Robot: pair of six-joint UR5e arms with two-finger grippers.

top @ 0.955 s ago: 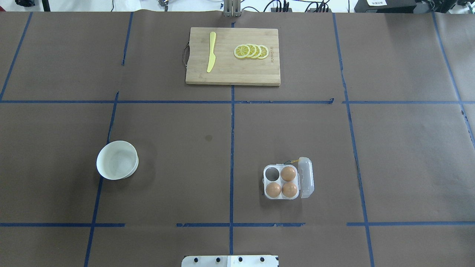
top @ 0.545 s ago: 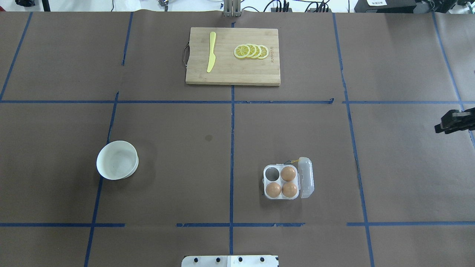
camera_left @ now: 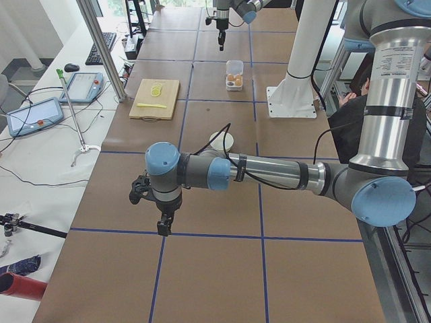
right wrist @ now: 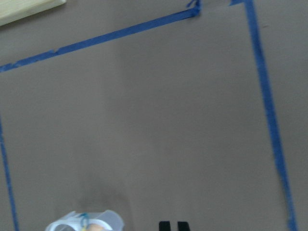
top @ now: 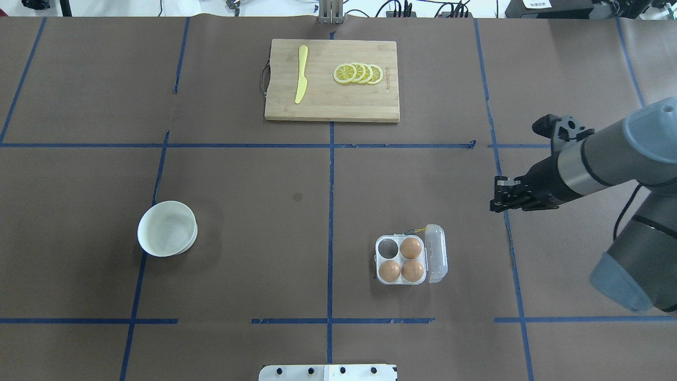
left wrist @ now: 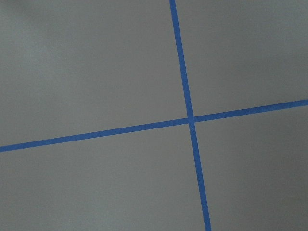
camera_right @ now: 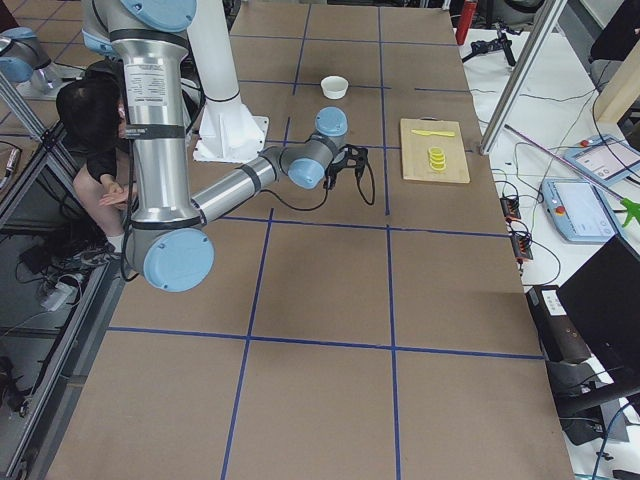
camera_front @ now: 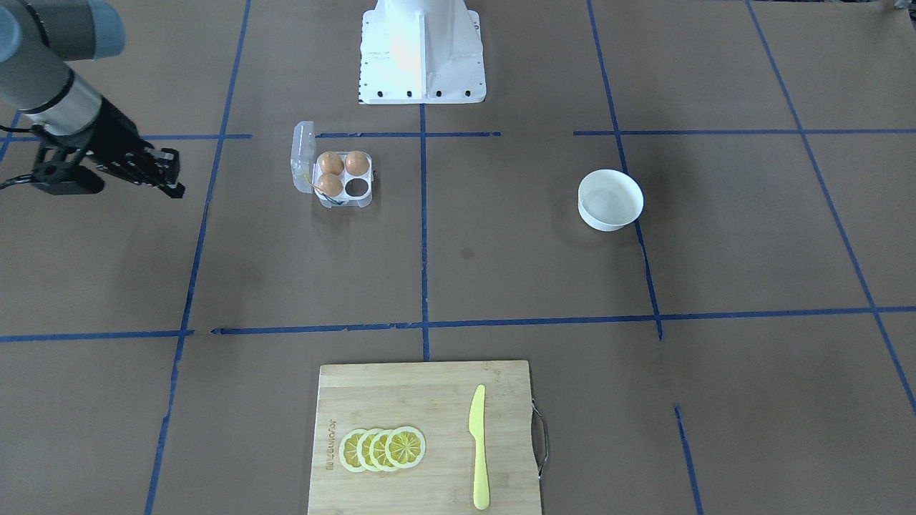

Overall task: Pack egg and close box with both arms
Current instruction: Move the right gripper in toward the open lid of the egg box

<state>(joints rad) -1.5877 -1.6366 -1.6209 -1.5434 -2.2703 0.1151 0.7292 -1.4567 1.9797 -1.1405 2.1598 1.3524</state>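
The clear box (top: 400, 282) sits right of the table's middle, with its lid (top: 437, 254) open on its right side. It holds three tan eggs (top: 411, 247) and one cell (top: 389, 246) is empty. In the front view the box (camera_front: 343, 202) is at upper left. My right gripper (top: 497, 200) hovers up and right of the box, apart from it, fingers together and empty. It also shows in the front view (camera_front: 172, 182). The right wrist view shows the fingertips (right wrist: 165, 225) and the box edge (right wrist: 72, 225). My left gripper (camera_left: 163, 227) shows only in the exterior left view, and it is empty, but I cannot tell whether it is open or closed.
A white bowl (top: 167, 228) stands at the left. A wooden cutting board (top: 332, 108) at the far middle carries lemon slices (top: 358, 73) and a yellow knife (top: 301, 74). The white base (top: 328, 372) is at the near edge.
My right arm has come in from the right edge and moved left toward the box. The box, eggs and bowl have not moved.
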